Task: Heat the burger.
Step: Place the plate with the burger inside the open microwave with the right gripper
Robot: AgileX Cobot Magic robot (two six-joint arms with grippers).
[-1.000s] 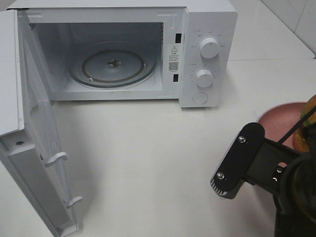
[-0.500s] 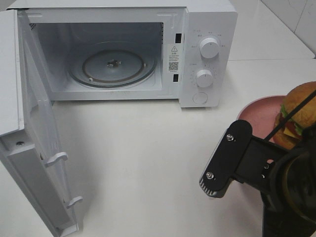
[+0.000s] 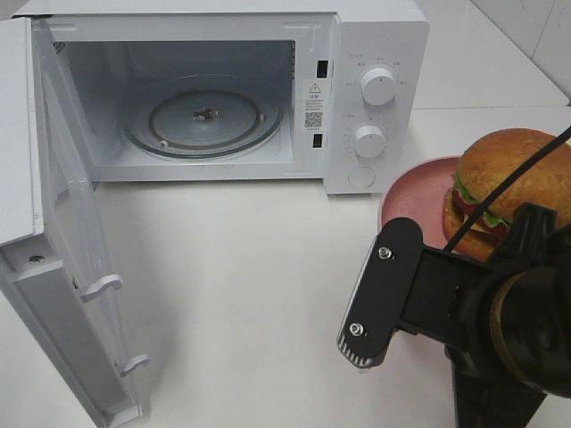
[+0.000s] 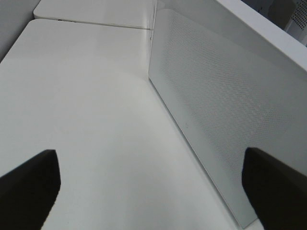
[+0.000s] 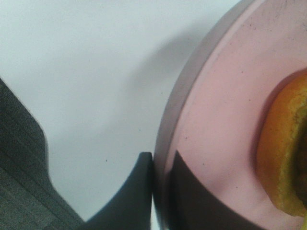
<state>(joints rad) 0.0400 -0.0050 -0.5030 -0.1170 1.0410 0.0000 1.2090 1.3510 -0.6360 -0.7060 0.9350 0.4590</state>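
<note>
Burger [image 3: 513, 183] near right gripper [image 5: 162, 165]; plate rim [image 5: 178, 100] pinched

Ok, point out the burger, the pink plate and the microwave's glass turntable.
burger [image 3: 504, 160], exterior high view, top bun.
pink plate [image 3: 412, 194], exterior high view, bare left part.
glass turntable [image 3: 178, 120], exterior high view, glass left of its hub.

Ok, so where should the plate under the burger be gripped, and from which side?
Pinch the plate by its thin raised rim, coming edge-on from the near side where the rim is bare. The tall burger fills the far right part, so a top grasp looks awkward. The right gripper is shut on that rim.
</note>
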